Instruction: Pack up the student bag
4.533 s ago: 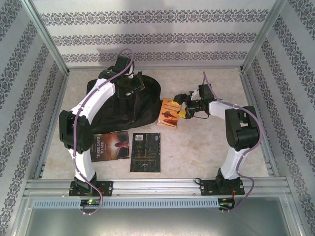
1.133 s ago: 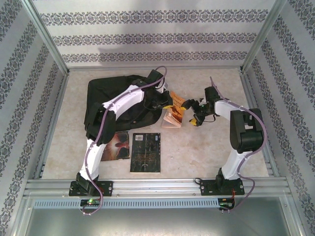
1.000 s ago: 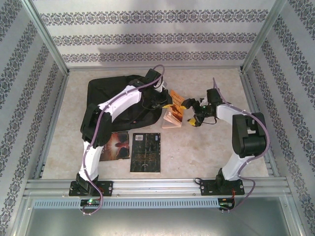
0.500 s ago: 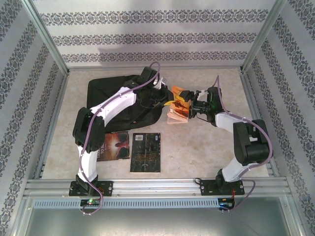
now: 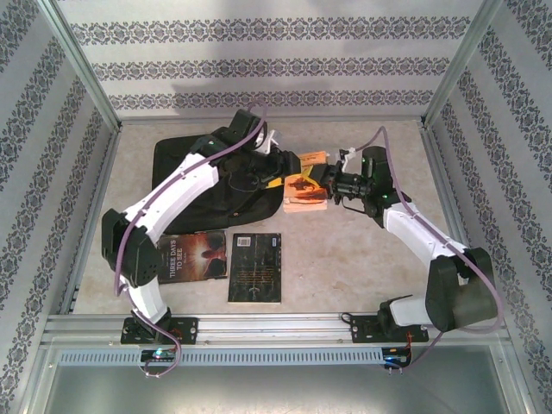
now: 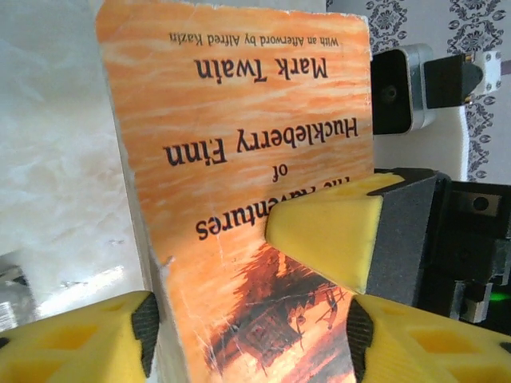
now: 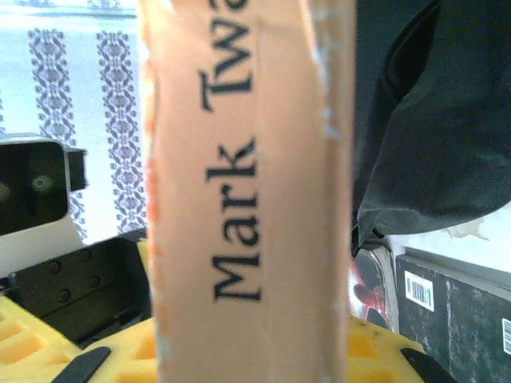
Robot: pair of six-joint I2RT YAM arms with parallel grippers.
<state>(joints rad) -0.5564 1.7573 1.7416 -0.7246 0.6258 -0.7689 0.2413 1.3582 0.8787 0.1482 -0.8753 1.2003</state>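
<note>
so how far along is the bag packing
Nothing looks packed yet. In hand: the orange book is clamped in the right pincer, the left pincer straddling it, beside the student bag. Left: bagging it, then the two books lying on the table: Three Days to See and the dark book.

Tabletop (image 5: 362,259) under left gripper (image 5: 287,174) & right gripper (image 5: 322,179): pale marbled beige, evenly lit, soft shadows. Back wall (image 5: 276,60) beyond them: white w/ horiz. bands of dark floral print. Left wall (image 5: 43,216) & right wall (image 5: 517,172) flank them, same paper. Alu. posts (image 5: 82,60) at far corners. Alu. rail (image 5: 276,328) along the table edge behind the grippers, grey metal sheet (image 5: 276,388) beyond it.
</note>
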